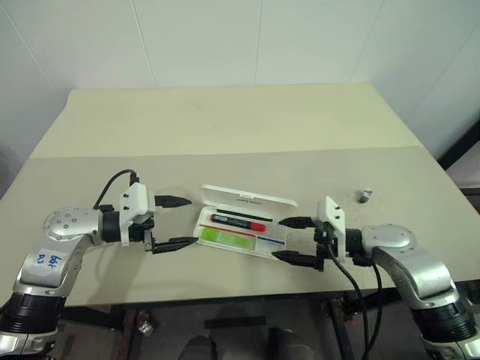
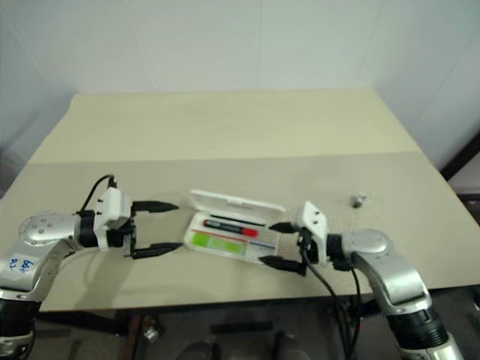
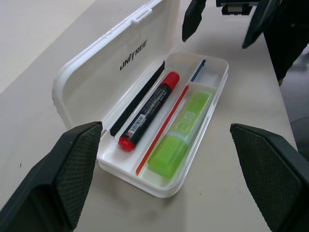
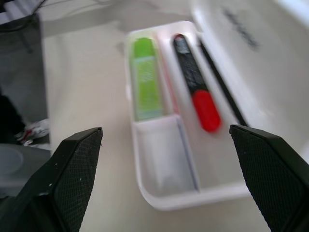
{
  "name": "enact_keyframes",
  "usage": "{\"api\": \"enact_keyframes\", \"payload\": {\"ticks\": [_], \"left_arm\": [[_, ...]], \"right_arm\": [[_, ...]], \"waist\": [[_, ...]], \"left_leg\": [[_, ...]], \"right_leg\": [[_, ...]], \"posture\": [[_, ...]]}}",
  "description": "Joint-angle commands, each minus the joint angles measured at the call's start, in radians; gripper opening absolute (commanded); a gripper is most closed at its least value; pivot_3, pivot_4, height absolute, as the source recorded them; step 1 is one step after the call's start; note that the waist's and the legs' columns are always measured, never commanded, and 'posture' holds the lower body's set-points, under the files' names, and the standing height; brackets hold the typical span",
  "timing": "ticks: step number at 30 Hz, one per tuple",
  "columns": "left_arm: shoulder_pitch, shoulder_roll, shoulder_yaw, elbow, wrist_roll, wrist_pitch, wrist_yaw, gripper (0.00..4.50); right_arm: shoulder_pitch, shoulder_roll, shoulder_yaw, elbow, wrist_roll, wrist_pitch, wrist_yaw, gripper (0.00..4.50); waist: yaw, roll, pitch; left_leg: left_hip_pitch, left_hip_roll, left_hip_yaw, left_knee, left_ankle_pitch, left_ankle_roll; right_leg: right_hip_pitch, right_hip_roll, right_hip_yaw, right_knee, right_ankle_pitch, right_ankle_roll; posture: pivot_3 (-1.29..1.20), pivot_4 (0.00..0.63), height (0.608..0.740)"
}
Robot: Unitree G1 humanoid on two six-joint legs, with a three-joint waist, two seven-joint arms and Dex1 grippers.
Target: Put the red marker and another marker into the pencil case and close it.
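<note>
Left eye view — pencil case (image 1: 244,223) lies between left tool (image 1: 174,223) and right tool (image 1: 296,240).

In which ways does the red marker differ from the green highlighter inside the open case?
The red marker is slim, with a black barrel and red cap; the green highlighter is chunkier and lime-green all over. The marker lies in the compartment nearer the lid, the highlighter in the front one. Both lie flat, lengthwise in the pencil case.

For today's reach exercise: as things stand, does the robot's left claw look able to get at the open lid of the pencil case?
Probably yes. The left claw is open beside the pencil case, and bare table lies between it and the raised lid. Both markers already lie inside.
</note>
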Motion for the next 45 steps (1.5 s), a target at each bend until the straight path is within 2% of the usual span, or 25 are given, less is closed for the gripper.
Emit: {"api": "enact_keyframes", "payload": {"ticks": [1,6,11,18,24,38,41,45], "left_arm": [[-0.037,-0.011,-0.006,-0.022,-0.017,0.008,-0.005,4.50],[-0.082,-0.039,-0.015,-0.032,-0.037,0.037,0.000,4.50],[-0.135,-0.058,-0.025,-0.063,-0.066,0.096,0.010,4.50],[-0.237,-0.093,-0.018,-0.078,-0.090,0.165,0.054,4.50],[-0.295,-0.107,0.002,-0.085,-0.094,0.188,0.102,4.50],[-0.352,-0.112,0.012,-0.057,-0.099,0.187,0.132,4.50],[-0.364,-0.113,0.010,-0.048,-0.097,0.186,0.127,4.50],[-0.370,-0.111,0.011,-0.044,-0.095,0.184,0.121,4.50]], "right_arm": [[0.053,-0.027,-0.088,-0.056,0.037,0.021,-0.045,4.45],[0.133,-0.012,-0.214,-0.040,0.051,0.017,-0.142,4.45],[0.077,0.070,-0.302,0.101,-0.020,-0.080,-0.346,4.45],[-0.053,0.133,-0.328,0.310,-0.130,-0.154,-0.594,4.45],[-0.099,0.190,-0.294,0.357,-0.173,-0.161,-0.702,4.45],[-0.204,0.258,-0.324,0.535,-0.221,-0.186,-0.909,4.45],[-0.224,0.274,-0.343,0.557,-0.202,-0.176,-0.943,3.83],[-0.237,0.294,-0.355,0.549,-0.179,-0.166,-0.950,2.40]], "waist": [[0.002,0.000,0.000],[0.008,0.000,0.000],[0.001,0.000,0.000],[-0.005,0.000,0.000],[-0.006,0.000,0.000],[-0.008,0.000,0.000],[-0.007,0.000,0.000],[-0.008,0.000,0.000]], "left_leg": [[0.000,0.000,0.000,0.000,0.000,0.000],[0.000,0.000,0.000,0.001,0.000,0.000],[0.001,0.000,0.000,0.004,0.001,0.000],[0.001,0.000,0.000,0.004,0.001,0.001],[0.000,0.000,0.000,0.003,0.001,0.001],[0.000,0.000,0.000,0.003,0.001,0.001],[0.000,0.000,0.000,0.003,0.001,0.001],[-0.001,0.000,0.000,0.003,0.001,0.001]], "right_leg": [[0.000,0.000,0.000,-0.001,0.000,0.000],[0.000,0.000,0.000,0.000,0.000,0.000],[0.001,0.000,0.000,0.001,0.001,-0.001],[0.001,0.000,0.001,0.001,0.001,-0.001],[0.001,0.000,0.001,0.004,0.002,-0.001],[0.001,0.001,0.001,0.003,0.002,0.000],[0.001,0.001,0.001,0.003,0.002,0.000],[0.001,0.001,0.001,0.003,0.002,0.000]], "posture": [[0.00,0.150,0.740],[0.00,0.150,0.740],[0.00,0.150,0.740],[0.00,0.150,0.740],[0.00,0.150,0.740],[0.00,0.150,0.740],[0.00,0.150,0.740],[0.00,0.150,0.740]]}}
